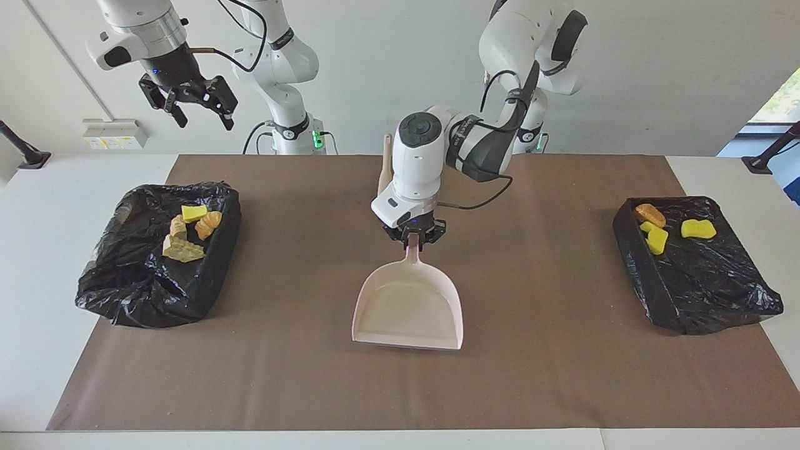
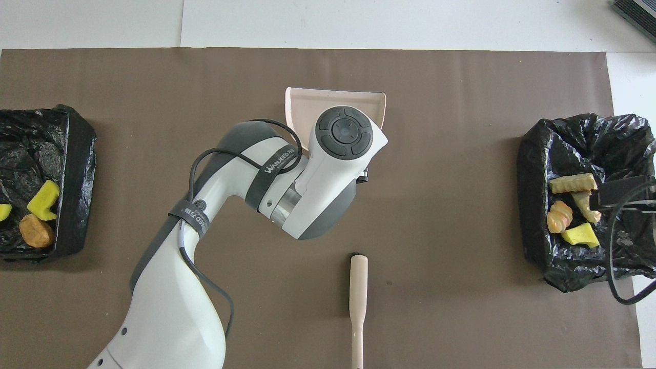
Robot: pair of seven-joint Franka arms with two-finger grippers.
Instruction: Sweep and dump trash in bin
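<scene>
My left gripper (image 1: 413,238) is shut on the handle of the pink dustpan (image 1: 409,309). The dustpan is empty and hangs above the middle of the brown mat, mouth pointing away from the robots. From overhead the left arm covers most of the dustpan (image 2: 307,100). The trash lies in two black-lined bins. The bin (image 1: 112,300) at the right arm's end holds a yellow sponge bit (image 1: 194,213), an orange chunk (image 1: 209,224) and beige chunks (image 1: 181,249). The bin (image 1: 644,275) at the left arm's end holds a brown chunk (image 1: 650,214) and yellow bits (image 1: 698,229). My right gripper (image 1: 197,112) hangs open, high above its bin.
The brush (image 2: 358,292) lies on the mat nearer to the robots than the dustpan, handle toward the robots; in the facing view the left arm partly hides it (image 1: 387,147). The brown mat (image 1: 562,375) covers most of the white table.
</scene>
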